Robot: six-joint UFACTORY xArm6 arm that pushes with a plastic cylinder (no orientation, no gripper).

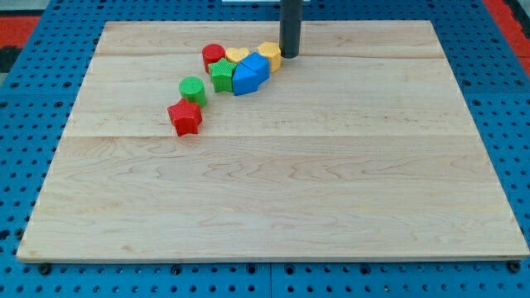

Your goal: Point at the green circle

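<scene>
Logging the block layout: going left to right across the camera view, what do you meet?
Red star block → green circle block → red cylinder block → green star block → blue blocks → my tip.

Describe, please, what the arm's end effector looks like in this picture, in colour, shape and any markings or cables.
Only the rod shows: a straight, smooth, dark grey-to-black cylinder entering from the view's top edge, uniform in width, ending in a blunt flat tip. No cables, labels or markings are visible on it. My tip sits just right of the yellow block. The rest of the arm is out of frame.
</scene>
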